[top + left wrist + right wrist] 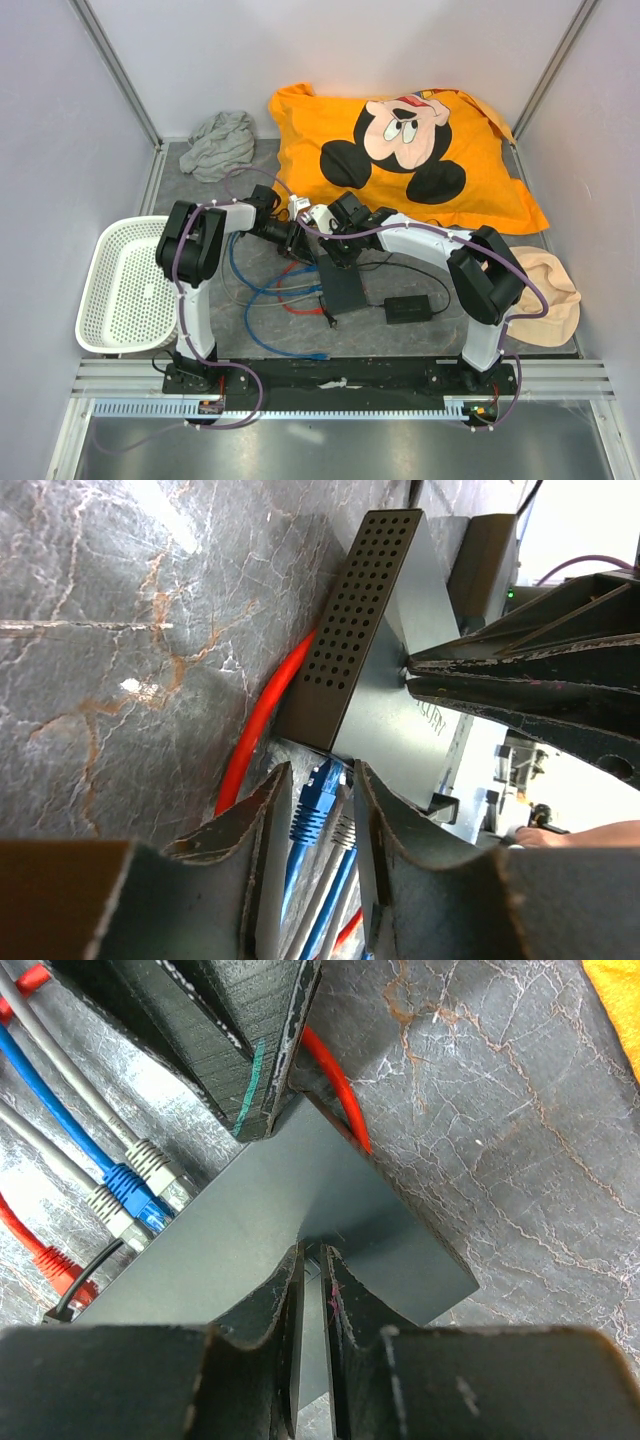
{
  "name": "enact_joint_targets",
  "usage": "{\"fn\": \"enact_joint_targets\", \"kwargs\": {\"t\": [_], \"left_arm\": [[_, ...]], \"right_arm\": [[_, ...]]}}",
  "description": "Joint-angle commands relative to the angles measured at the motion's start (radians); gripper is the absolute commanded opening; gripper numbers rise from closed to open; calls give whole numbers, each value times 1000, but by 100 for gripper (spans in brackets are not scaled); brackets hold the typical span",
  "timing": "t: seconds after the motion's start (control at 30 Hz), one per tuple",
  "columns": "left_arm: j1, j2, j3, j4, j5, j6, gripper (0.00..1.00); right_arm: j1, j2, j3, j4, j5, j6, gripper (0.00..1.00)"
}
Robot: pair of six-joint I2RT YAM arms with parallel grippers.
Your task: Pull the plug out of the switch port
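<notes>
The switch (342, 290) is a flat black box lying mid-table. In the left wrist view the switch (390, 670) shows its perforated side, with a blue plug (318, 805) and a grey plug (345, 832) seated in its ports. My left gripper (320, 775) is open and straddles both plugs, with small gaps on either side. My right gripper (314, 1252) is shut to a thin slit, its tips resting on the top face of the switch (270, 1220). Blue, grey and red plugs (130, 1188) line the port edge.
A small black power brick (408, 309) lies right of the switch. Blue and red cables (270, 300) loop left of it. A white basket (125, 290) stands at the left edge. An orange cartoon pillow (400, 150), a grey cloth (218, 143) and a peach cloth (545, 295) lie around.
</notes>
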State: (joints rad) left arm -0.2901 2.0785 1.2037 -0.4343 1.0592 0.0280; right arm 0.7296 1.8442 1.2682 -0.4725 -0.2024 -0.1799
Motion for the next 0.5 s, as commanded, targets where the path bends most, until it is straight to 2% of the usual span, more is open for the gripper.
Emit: {"fn": "enact_joint_targets", "kwargs": {"t": [0.0,0.47], "left_arm": [[-6,34,19,-38,39,42,36],[2,72,45,-107,127,116,28]], "right_arm": [[-18,35,-44,-78,138,-35,20],[-18,44,-35,-81,136,-36,22]]}}
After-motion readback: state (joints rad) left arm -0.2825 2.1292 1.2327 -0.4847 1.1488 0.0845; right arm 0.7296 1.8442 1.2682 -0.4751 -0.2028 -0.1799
